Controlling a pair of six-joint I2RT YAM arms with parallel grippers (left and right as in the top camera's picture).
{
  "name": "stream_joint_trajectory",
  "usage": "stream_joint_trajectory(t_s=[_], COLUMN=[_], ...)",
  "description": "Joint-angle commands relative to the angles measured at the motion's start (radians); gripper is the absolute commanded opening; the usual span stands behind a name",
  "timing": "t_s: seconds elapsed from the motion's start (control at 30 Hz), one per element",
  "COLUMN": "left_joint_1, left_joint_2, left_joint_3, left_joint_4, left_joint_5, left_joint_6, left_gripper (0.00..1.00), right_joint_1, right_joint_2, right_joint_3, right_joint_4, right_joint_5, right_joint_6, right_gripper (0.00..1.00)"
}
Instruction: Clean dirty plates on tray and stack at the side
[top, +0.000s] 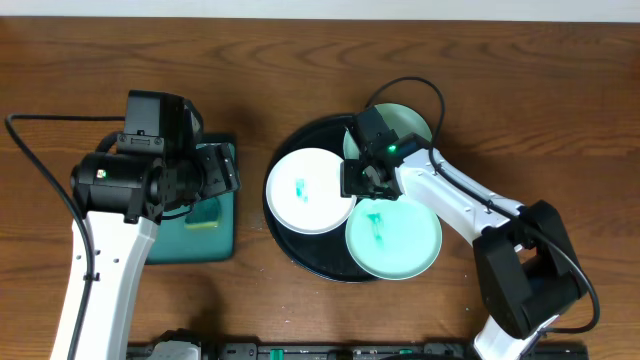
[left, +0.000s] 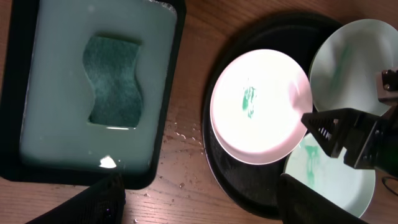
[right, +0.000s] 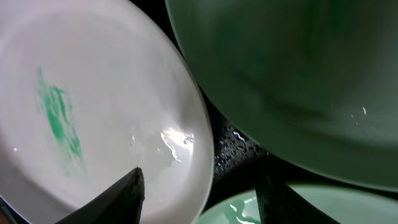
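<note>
A brown wooden table (top: 300, 60) fills the view from above. My left arm (top: 110, 240) rises from the table's near edge on the left. Its white forearm runs away from me, then the black wrist bends toward the right. My right arm (top: 470, 205) starts near the table's near right corner, folds at a black elbow, and reaches diagonally left and away from me.

A round black tray (top: 300, 252) lies in the middle of the table. To its left lies a rectangular tray (left: 15, 93) with a black rim, holding a pool of pale green liquid.

Three plates lie on the round tray. A white plate (top: 305, 190) sits at its left edge with a teal smear in the middle. A front mint plate (top: 395, 240), also smeared, sits at the near right edge. A back mint plate (top: 405, 125) sits at the far right edge, partly under my right wrist.

My left gripper (top: 222, 172) hangs over the rectangular tray, jaws spread wide with nothing between them. My right gripper (top: 362, 185) points down at the white plate's right rim, where the three plates meet. Its jaws are apart, one finger (right: 121, 196) over the plate's inside and the other beyond the rim, over wet black tray. Nothing is pinched.

A dark green wavy sponge (left: 112, 81) lies in the liquid.
</note>
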Motion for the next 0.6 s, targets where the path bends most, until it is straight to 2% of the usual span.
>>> stream_joint_trajectory(t_s=[0.0, 0.23, 0.33, 0.43, 0.53, 0.57], left_joint_1=[0.005, 0.005, 0.005, 0.005, 0.005, 0.005], left_joint_2=[0.003, 0.003, 0.003, 0.003, 0.003, 0.003], left_joint_3=[0.022, 0.022, 0.022, 0.022, 0.022, 0.022], left_joint_4=[-0.003, -0.011, -0.011, -0.011, -0.011, -0.011], left_joint_5=[0.009, 0.009, 0.008, 0.008, 0.009, 0.009], left_joint_6=[0.013, 0.013, 0.014, 0.014, 0.013, 0.013], left_gripper=[0.78, 0.78, 0.78, 0.78, 0.78, 0.78], right_joint_1=[-0.006, -0.006, -0.006, -0.006, -0.006, -0.006], right_joint_2=[0.04, 0.118, 0.145, 0.146, 0.146, 0.146], right_joint_3=[0.001, 0.001, 0.001, 0.001, 0.001, 0.001], right_joint_4=[0.023, 0.049, 0.049, 0.049, 0.047, 0.045], right_joint_5=[0.007, -0.056, -0.056, -0.056, -0.056, -0.055], right_joint_6=[0.042, 0.069, 0.069, 0.069, 0.069, 0.069], right_gripper=[0.55, 0.49, 0.4, 0.24, 0.02, 0.01])
